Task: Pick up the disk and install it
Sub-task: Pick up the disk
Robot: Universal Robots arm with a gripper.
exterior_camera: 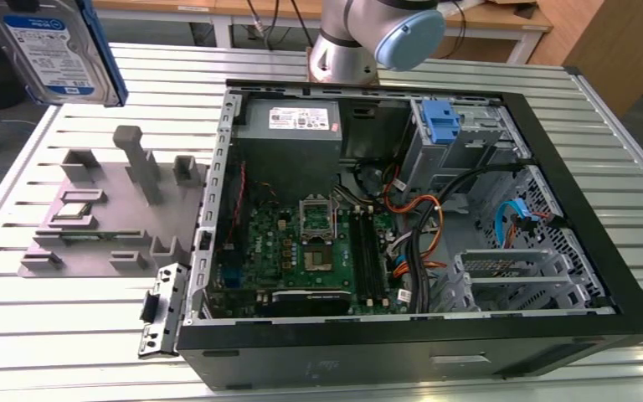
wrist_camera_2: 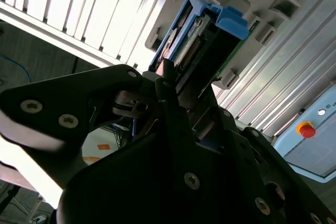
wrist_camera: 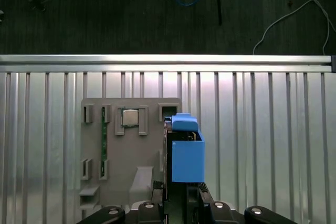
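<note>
The disk (exterior_camera: 54,50), a silver drive with a white-and-blue label in a blue carrier, hangs high above the table at the exterior view's far left, beyond the grey fixture (exterior_camera: 110,209). In the second wrist view my gripper (wrist_camera_2: 173,85) is shut on the disk (wrist_camera_2: 194,40), its dark fingers (wrist_camera_2: 157,93) clamping the drive's edge. The first wrist view looks down along the disk (wrist_camera: 186,150), seen edge-on with its blue carrier, held by the gripper (wrist_camera: 181,195) above the fixture (wrist_camera: 131,150).
The open computer case (exterior_camera: 589,251) lies on the slatted table, with a motherboard (exterior_camera: 311,251), a grey power supply (exterior_camera: 294,121) and a drive bay holding a lone blue bracket (exterior_camera: 442,121). The arm's base (exterior_camera: 372,33) stands behind the case. The fixture carries a chip (wrist_camera: 129,117).
</note>
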